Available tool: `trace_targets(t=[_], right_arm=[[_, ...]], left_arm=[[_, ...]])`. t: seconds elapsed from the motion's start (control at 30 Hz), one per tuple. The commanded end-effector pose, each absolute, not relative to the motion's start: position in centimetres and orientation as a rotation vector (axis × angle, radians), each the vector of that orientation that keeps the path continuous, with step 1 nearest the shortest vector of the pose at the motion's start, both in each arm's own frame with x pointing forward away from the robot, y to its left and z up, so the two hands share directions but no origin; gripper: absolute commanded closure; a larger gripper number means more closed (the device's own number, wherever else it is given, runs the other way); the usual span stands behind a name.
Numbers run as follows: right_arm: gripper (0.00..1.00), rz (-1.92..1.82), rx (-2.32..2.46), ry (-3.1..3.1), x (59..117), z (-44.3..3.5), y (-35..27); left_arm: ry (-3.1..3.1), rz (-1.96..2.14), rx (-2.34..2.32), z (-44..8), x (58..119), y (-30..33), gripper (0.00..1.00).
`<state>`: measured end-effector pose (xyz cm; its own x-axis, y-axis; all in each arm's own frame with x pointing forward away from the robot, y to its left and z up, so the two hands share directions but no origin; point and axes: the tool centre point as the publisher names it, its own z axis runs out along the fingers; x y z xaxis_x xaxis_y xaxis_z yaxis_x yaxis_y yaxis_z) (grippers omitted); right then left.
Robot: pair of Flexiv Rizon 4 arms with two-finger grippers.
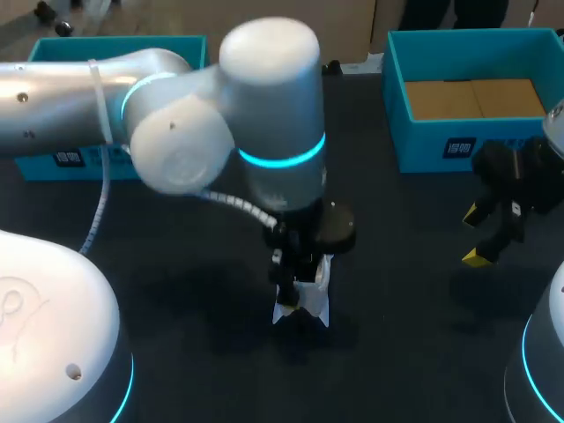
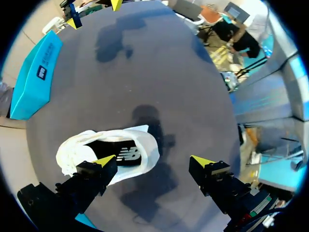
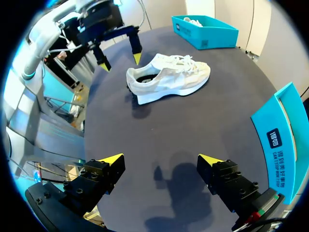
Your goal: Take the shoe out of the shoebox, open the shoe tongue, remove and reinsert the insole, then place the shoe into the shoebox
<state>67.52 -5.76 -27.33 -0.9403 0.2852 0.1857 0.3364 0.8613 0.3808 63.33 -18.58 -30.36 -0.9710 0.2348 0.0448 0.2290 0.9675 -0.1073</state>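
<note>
Left wrist view: my left gripper point(image 2: 153, 161) stands wide and empty, one yellow tip over the heel opening of the white mesh sneaker point(image 2: 72, 152), upright at centre, outside the teal cardboard shoebox point(image 1: 423, 145) at far left. My right gripper point(image 1: 474, 236), also wide and empty, hangs well right. Recommended: right steadies the toe; left pinches only the heel edge of the dark insole point(image 2: 126, 155).

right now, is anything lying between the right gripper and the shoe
No. In the right wrist view only bare table lies between the right gripper and the shoe.
</note>
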Motion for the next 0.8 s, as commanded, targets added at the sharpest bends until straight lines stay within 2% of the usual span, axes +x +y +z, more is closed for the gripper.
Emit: trace_targets(t=[0.03, 0.8], right_arm=[[0.0, -0.627, -0.489, -2.914, 67.4, -27.4, -5.8], [0.0, -0.627, -0.489, -2.914, 67.4, -27.4, -5.8]], left_arm=[[-3.102, 0.161, -0.324, -31.8, 63.4, -19.0, 0.0], [-3.046, 0.084, -0.19, -37.3, 62.5, -19.9, 0.0]])
